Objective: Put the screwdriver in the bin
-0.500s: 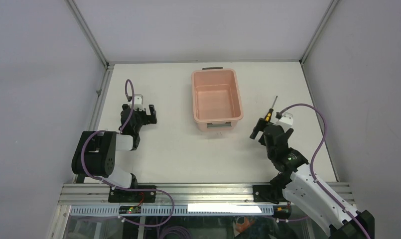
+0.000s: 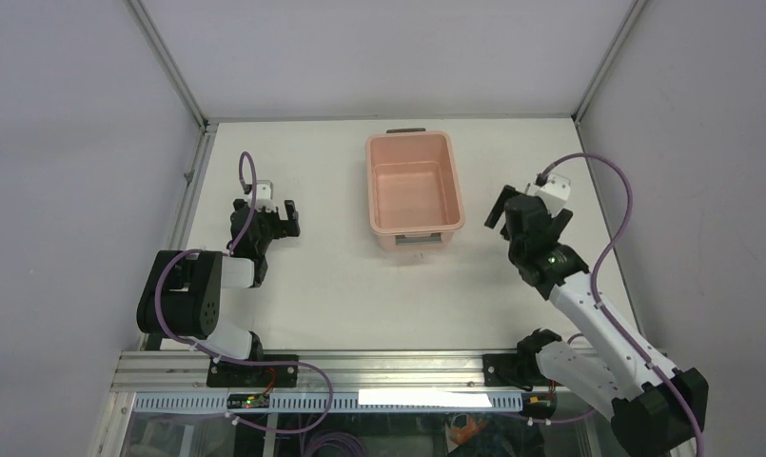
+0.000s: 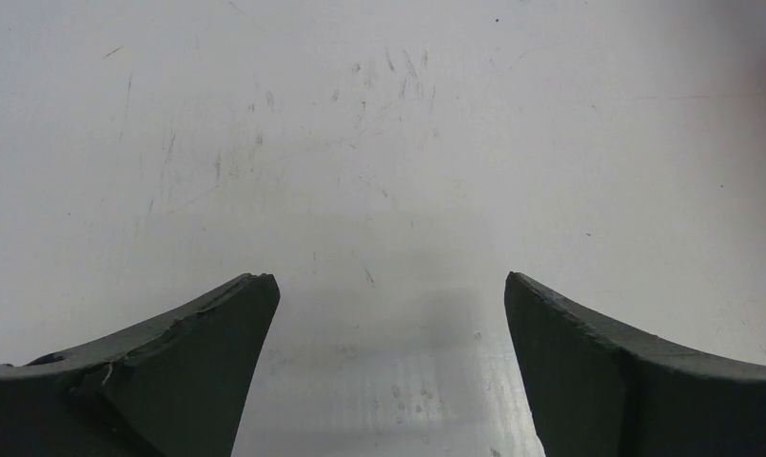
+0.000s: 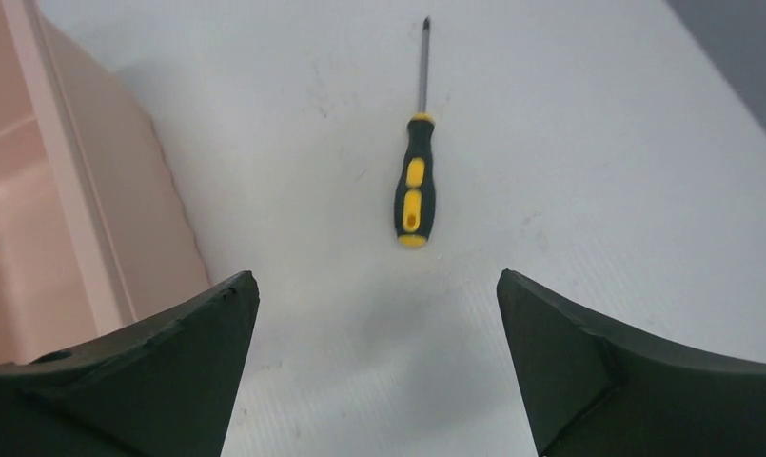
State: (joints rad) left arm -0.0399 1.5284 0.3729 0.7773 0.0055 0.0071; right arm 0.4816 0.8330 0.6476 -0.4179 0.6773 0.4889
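Observation:
The screwdriver (image 4: 414, 181), black and yellow handle with a thin dark shaft, lies flat on the white table in the right wrist view, shaft pointing away. It sits just beyond my right gripper (image 4: 374, 281), whose jaws stand wide open with nothing between them. In the top view the right gripper (image 2: 529, 211) hangs over that spot and hides the screwdriver. The salmon-pink bin (image 2: 412, 181) stands at the table's middle back, its wall (image 4: 103, 209) close on the gripper's left. My left gripper (image 2: 282, 217) rests open over bare table (image 3: 388, 281), far to the left of the bin.
The white table (image 2: 341, 286) is fenced by metal frame posts and grey walls at the left, back and right. The right table edge (image 4: 731, 105) runs close to the screwdriver's right.
My right arm has reached farther back, so its gripper now covers the screwdriver in the top view. The left arm and the bin have not moved.

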